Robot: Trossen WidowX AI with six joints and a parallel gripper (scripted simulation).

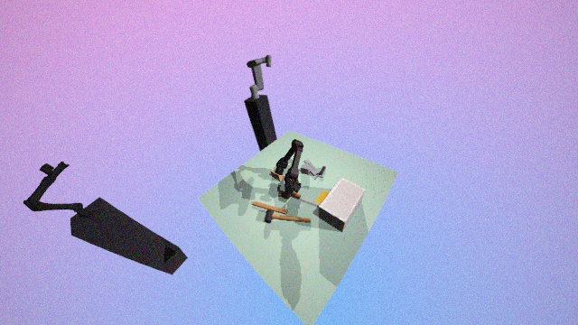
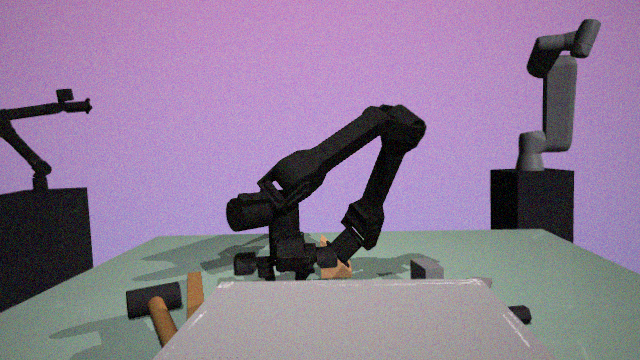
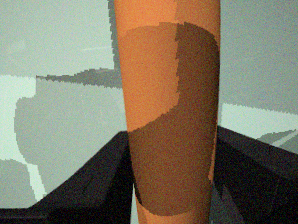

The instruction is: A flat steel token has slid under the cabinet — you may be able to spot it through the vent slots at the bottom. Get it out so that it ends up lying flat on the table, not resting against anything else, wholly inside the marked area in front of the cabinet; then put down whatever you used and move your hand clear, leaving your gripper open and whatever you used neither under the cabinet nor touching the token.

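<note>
The gripper (image 1: 291,194) (image 3: 172,134) is shut on the orange handle (image 1: 296,195) (image 3: 150,75) of a tool, low over the table in front of the cabinet. The tool's thin grey shaft (image 1: 309,200) runs from the handle to the front bottom edge of the pale cabinet (image 1: 343,202) (image 2: 350,320); whether its far end is under the cabinet cannot be told. A yellow patch (image 1: 321,197) lies against the cabinet's front side, beside the shaft. The steel token is not visible in any view. The outline of the marked area cannot be made out.
A black-headed mallet (image 1: 269,216) (image 2: 154,300) and a flat orange stick (image 1: 269,207) (image 2: 195,292) lie to one side of the gripper. A grey jointed object (image 1: 312,169) lies on the other side. An orange piece (image 1: 276,175) (image 2: 336,270) is by the arm's base. Two other arms stand off the table.
</note>
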